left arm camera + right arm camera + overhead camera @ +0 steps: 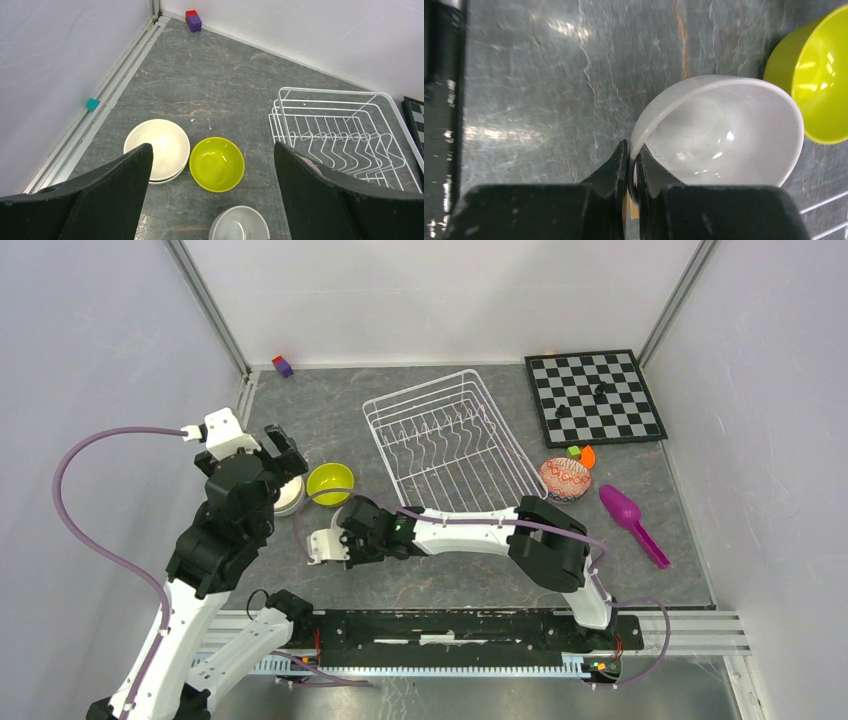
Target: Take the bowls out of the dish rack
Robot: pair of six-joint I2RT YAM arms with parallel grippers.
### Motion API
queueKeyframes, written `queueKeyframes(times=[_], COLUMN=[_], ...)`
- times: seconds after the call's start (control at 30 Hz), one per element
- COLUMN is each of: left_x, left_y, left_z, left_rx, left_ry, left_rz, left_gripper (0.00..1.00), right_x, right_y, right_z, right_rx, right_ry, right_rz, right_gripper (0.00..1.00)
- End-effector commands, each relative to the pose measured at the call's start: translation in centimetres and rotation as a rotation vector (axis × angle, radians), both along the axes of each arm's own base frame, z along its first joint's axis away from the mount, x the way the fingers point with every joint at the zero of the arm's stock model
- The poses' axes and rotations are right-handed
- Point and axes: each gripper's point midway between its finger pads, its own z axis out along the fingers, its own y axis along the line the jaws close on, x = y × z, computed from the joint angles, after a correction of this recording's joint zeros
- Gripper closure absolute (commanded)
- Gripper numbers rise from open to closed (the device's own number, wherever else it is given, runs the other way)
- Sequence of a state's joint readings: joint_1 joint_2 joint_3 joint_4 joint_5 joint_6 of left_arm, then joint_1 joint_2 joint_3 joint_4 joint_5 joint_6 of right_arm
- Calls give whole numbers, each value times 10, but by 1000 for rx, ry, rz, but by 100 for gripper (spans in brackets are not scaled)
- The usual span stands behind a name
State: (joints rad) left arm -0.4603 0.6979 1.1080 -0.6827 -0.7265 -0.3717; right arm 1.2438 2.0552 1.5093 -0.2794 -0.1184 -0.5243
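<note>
The white wire dish rack (450, 445) stands at mid-table with no bowl in it, and its near corner shows in the left wrist view (345, 132). My right gripper (633, 156) is shut on the rim of a plain white bowl (724, 132), held tilted low over the table in front of the rack's left corner (320, 545). A lime-yellow bowl (330, 483) sits just beyond it. Left of that lie two stacked pale bowls (157, 149). My left gripper (212, 147) hangs open above these, holding nothing. A red-speckled bowl (565, 478) rests right of the rack.
A chessboard (595, 395) lies at the back right, with a small orange-and-green piece (581, 453) in front of it. A purple spoon (632, 523) lies right of the speckled bowl. A red-and-purple block (283, 366) sits at the back wall and a teal cube (92, 104) by the left rail.
</note>
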Motion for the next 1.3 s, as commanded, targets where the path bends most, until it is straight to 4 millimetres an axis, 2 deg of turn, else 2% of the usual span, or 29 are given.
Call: queueKeyframes(times=[0.0, 0.1, 0.2, 0.3, 0.5, 0.73, 0.8, 0.97, 1.17, 1.27], left_x=[10, 13, 16, 18, 20, 22, 21, 19, 16, 18], left_y=[-8, -13, -18, -22, -36, -59, -64, -81, -116, -128], left_z=[-3, -10, -16, -19, -24, -42, -48, -67, -101, -115], left_rx=[33, 29, 27, 23, 14, 1, -8, -55, -152, -187], left_ry=[14, 32, 53, 67, 101, 169, 179, 208, 305, 331], left_rz=[-36, -58, -75, -89, -163, -279, -304, -387, -520, -558], left_gripper=[4, 4, 3, 3, 3, 1, 0, 0, 0, 0], right_x=[28, 37, 41, 37, 30, 23, 23, 13, 8, 9], right_y=[-5, -17, -29, -34, -41, -77, -90, -126, -178, -196], right_z=[6, 2, 3, 16, 65, 112, 119, 124, 108, 97], right_rx=[-45, -86, -92, -41, 110, 242, 263, 287, 285, 270], right_ry=[-142, -183, -215, -217, -225, -259, -265, -241, -260, -257], right_rz=[-70, -111, -143, -149, -159, -217, -250, -301, -379, -415], right_gripper=[96, 81, 55, 44, 41, 40, 39, 30, 2, 2])
